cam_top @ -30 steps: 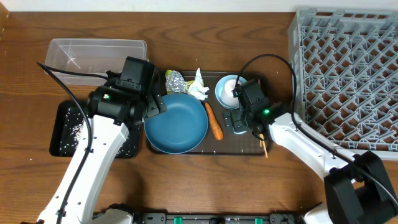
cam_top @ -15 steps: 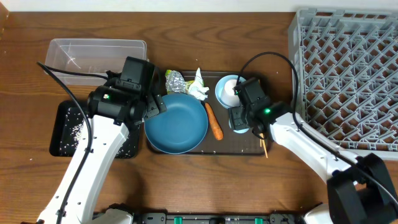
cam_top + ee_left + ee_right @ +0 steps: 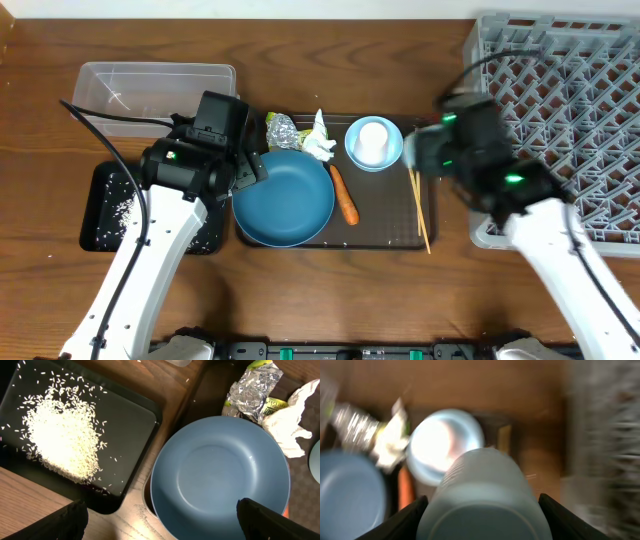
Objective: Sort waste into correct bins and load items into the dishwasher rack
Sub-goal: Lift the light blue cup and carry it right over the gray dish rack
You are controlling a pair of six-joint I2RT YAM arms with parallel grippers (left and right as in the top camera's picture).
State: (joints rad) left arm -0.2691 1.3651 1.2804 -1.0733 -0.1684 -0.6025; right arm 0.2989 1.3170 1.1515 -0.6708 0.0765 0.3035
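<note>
Right gripper (image 3: pixel 482 507) is clamped across the cup (image 3: pixel 482 480), tipped sideways in the air between tray (image 3: pixel 390 228) and rack (image 3: pixel 560 100), likely headed for the pegs, while the left gripper (image 3: pixel 161 516) hangs wide open and empty over the plate (image 3: pixel 220 475).

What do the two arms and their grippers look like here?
The left arm and right arm are white tubular links with black joint and wrist housings, each showing a small green light. A thin black cable loops off each. The left gripper and right gripper have black fingers.
</note>
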